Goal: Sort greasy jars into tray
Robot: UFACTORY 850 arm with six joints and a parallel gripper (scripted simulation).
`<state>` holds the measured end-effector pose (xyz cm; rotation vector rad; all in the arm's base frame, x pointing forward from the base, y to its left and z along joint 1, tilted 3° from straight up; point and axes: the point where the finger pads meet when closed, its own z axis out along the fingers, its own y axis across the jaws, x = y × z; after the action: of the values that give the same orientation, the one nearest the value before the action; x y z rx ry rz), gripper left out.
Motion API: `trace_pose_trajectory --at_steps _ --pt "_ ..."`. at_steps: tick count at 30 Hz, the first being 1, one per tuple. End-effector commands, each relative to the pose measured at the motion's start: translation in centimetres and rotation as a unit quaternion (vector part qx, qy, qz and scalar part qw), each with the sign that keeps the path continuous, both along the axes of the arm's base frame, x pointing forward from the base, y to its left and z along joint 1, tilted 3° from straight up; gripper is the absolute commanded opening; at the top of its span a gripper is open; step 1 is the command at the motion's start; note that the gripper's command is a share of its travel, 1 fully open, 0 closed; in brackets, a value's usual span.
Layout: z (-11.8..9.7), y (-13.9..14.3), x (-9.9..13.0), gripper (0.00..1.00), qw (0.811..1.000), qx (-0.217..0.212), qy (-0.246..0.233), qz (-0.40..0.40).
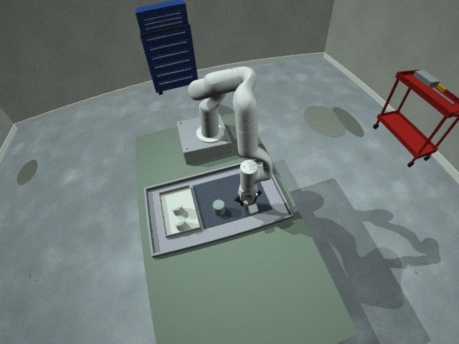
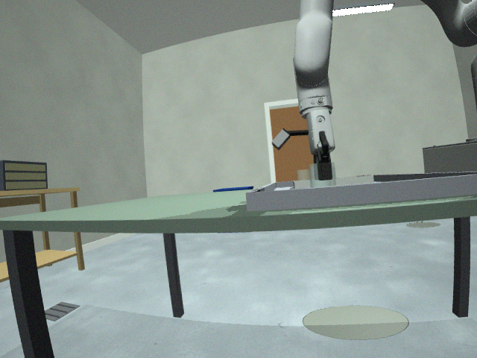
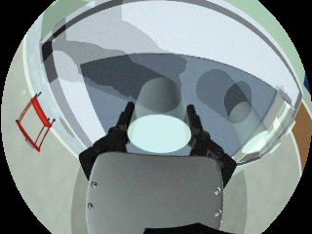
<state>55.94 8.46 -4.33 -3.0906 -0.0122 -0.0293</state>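
Note:
My gripper reaches straight down over the right part of the dark drying mat. Its fingers are shut on a pale glass jar, one on each side. The wrist view shows that jar's flat top between the two black fingers, and the low side view shows it at about mat level. A second jar stands mouth down on the mat to the left and also shows in the wrist view. Two jars stand in the pale tray left of the mat.
Mat and tray lie inside a grey rimmed steel table top on a green table. The arm's base block stands behind it. A red cart and a blue drawer cabinet stand far off.

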Motion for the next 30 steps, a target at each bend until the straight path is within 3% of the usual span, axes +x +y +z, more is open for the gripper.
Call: trace_pose_trajectory --at_steps 1,20,21,30 --pt "0.08 0.01 0.10 0.69 1.000 0.000 -0.001 0.000" --pt "0.08 0.01 0.10 0.66 1.000 0.000 -0.001 0.000" --pt "0.08 0.01 0.10 0.00 1.000 0.000 -0.001 0.000" --pt "0.08 0.01 0.10 0.00 1.000 0.000 -0.001 0.000"
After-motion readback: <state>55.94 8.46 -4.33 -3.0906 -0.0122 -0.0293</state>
